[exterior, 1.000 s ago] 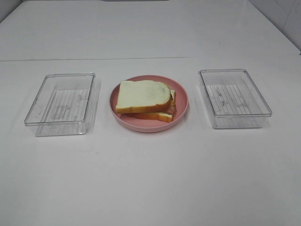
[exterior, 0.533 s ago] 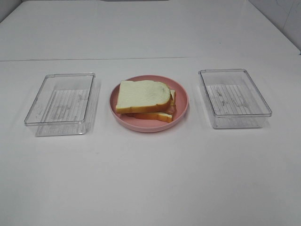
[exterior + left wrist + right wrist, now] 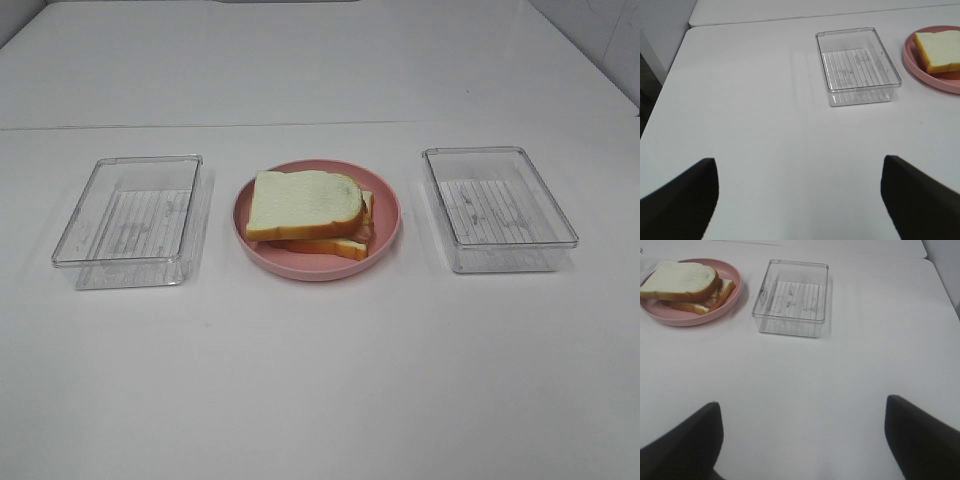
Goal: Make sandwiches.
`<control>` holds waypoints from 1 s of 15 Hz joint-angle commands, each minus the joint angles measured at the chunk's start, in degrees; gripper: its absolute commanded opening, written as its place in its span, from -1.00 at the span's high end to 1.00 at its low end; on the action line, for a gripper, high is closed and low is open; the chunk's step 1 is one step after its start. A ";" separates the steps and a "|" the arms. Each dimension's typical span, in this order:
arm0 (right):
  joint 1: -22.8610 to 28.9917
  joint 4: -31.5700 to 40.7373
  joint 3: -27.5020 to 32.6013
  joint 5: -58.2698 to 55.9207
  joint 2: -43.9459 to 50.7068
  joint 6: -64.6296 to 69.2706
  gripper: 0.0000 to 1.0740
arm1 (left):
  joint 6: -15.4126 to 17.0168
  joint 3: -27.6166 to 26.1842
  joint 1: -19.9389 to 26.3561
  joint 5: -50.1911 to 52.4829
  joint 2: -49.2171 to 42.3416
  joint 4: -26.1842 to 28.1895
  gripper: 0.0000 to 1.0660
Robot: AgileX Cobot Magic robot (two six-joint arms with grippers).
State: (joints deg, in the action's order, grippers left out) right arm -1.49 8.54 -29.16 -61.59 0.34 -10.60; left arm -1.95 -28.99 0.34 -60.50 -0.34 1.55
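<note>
Nothing moved since the earlier frame: same plate, same trays, no arm over the counter in the high view.

Sandwich stacked on the pink plate, mid-counter, roughly halfway between the left and right edges. Top slice shifted a little off the lower one, with an orange crust and a reddish filling showing at the side facing the right edge. Looks assembled already, so probably the closing stage of the task, or a pause ahead of a further step; hard to say which.

Left tray toward the left edge, right tray toward the right edge, both empty, both well apart from the plate. Likely set out that way to give each arm its own supply bin beside a shared middle spot.

Left tool pulled back by the near edge, fingers wide apart, holding nothing. Right tool likewise by the near edge, spread open and empty.

Plenty of bare counter along the near edge and toward the far edge. Tray walls and plate rim the only raised edges to clear on any reach inward.
</note>
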 commanded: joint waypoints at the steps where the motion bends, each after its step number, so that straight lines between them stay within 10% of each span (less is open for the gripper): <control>1: -0.46 0.00 0.11 0.34 0.80 -0.06 -0.55 | 0.00 0.34 0.06 0.63 -1.09 0.63 -0.57; 15: -0.46 0.00 0.11 0.34 0.80 -0.06 -0.55 | 0.00 0.34 0.06 0.63 -1.09 0.63 -0.57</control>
State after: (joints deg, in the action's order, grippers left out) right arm -1.49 8.54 -29.16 -61.59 0.34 -10.60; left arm -1.95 -28.99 0.34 -60.50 -0.34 1.55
